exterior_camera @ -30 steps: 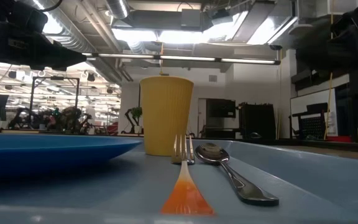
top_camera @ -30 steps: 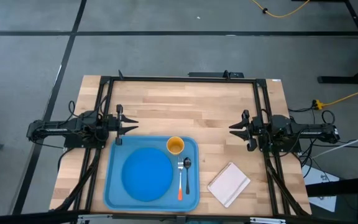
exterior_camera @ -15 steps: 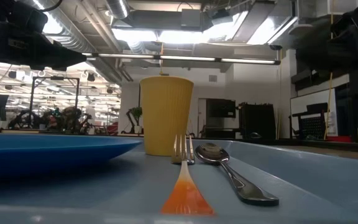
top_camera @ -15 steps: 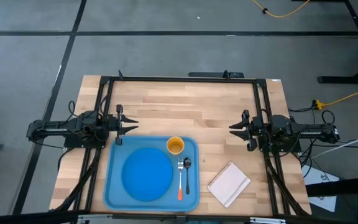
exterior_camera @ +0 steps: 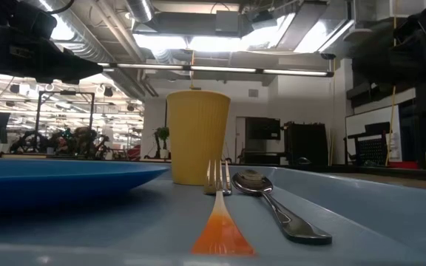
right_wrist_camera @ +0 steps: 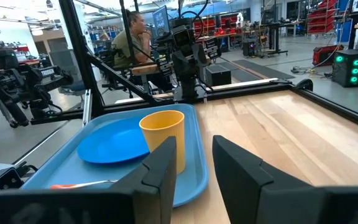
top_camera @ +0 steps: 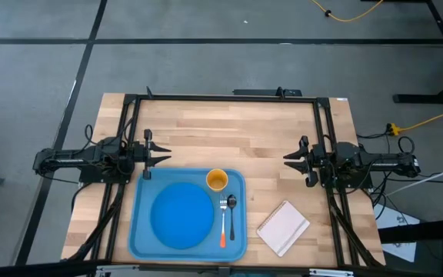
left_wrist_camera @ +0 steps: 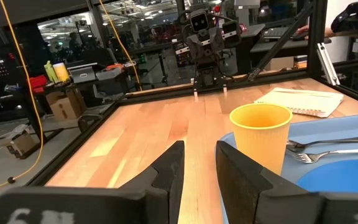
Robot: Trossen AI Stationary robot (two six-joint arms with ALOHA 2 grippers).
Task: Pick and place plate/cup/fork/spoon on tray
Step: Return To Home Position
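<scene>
The light-blue tray (top_camera: 143,231) lies at the table's near side. On it rest the round blue plate (top_camera: 181,215), the upright orange-yellow cup (top_camera: 217,181) at its far right corner, the fork (top_camera: 223,221) with its orange handle tip toward the near edge, and the dark spoon (top_camera: 231,215) right of the fork. My left gripper (top_camera: 162,153) is open and empty at the table's left, just beyond the tray's far left corner. My right gripper (top_camera: 289,158) is open and empty at the table's right side.
A small white rectangular pad (top_camera: 283,227) lies on the table right of the tray. Black frame rails (top_camera: 221,98) run along the table's far, left and right sides. Bare wood lies between the two grippers, beyond the tray. A person (right_wrist_camera: 132,34) sits in the room beyond the table.
</scene>
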